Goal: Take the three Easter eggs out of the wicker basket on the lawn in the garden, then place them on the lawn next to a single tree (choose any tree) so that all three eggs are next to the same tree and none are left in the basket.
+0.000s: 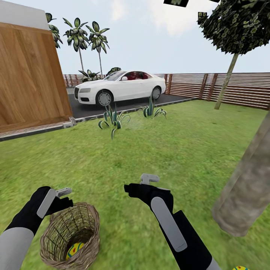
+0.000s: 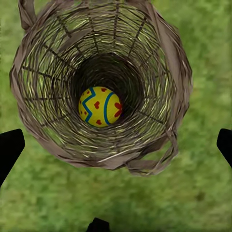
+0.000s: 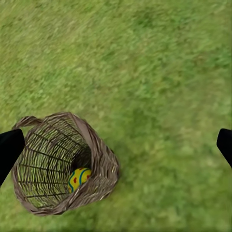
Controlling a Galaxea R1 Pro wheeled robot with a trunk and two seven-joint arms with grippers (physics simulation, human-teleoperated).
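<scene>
My left gripper [image 1: 64,192] hangs just above the far rim of the wicker basket [image 1: 71,236], its jaws spread wide and empty; through the left wrist camera the dark fingertips [image 2: 10,147] sit at either side of the view with the basket's mouth between them. The basket stands on the lawn [image 1: 150,150] near my left side. One Easter egg [image 2: 100,106] lies at the bottom of it, yellow with blue zigzags and red marks, resting against the woven wall. From the head camera that egg [image 1: 75,250] peeks over the near rim.

My right gripper [image 1: 149,179] is held over bare grass, off to the right of the basket and well apart from it, jaws open and holding nothing. Its wrist camera looks down on the basket [image 3: 63,164] and the egg [image 3: 79,179] inside.

A second egg [image 1: 240,268] lies on the grass at the lower right edge of my head view, close to the foot of the thick grey-brown tree [image 1: 247,183] leaning up on my right.

Farther off, a white car [image 1: 120,87] is parked on the dark driveway, with a slatted wooden fence [image 1: 243,88] behind the lawn.
</scene>
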